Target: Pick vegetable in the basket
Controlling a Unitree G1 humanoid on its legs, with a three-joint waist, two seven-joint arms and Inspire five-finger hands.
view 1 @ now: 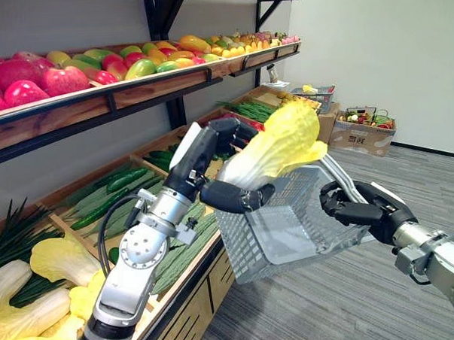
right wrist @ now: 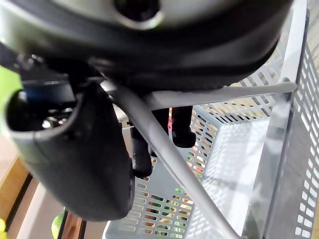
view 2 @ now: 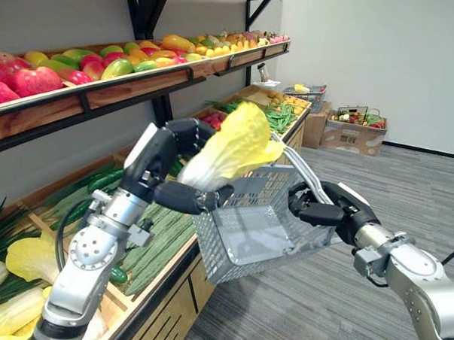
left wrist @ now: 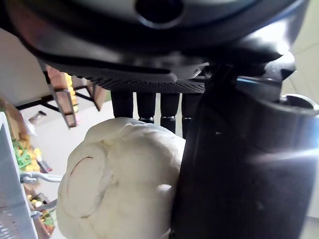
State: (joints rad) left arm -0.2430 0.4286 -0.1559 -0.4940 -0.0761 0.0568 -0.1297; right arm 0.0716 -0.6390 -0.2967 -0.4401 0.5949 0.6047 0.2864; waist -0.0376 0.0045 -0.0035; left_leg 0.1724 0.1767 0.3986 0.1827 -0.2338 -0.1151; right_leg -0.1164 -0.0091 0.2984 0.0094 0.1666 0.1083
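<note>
Left robot hand (view 1: 219,133) grips cabbage (view 1: 282,141) above basket (view 1: 290,231)

1. Two silver-grey metal arms, left arm (view 1: 119,295) and right arm (view 1: 442,264), made of rounded, tube-like segments.
2. Large round joint housing (view 1: 142,249) at the left elbow, brushed silver.
3. Flat white plate (view 1: 187,145) along the left forearm by the wrist.
4. Dark, glossy left hand (view 1: 232,196) and right hand (view 1: 364,209) with thick, jointed fingers.
</note>
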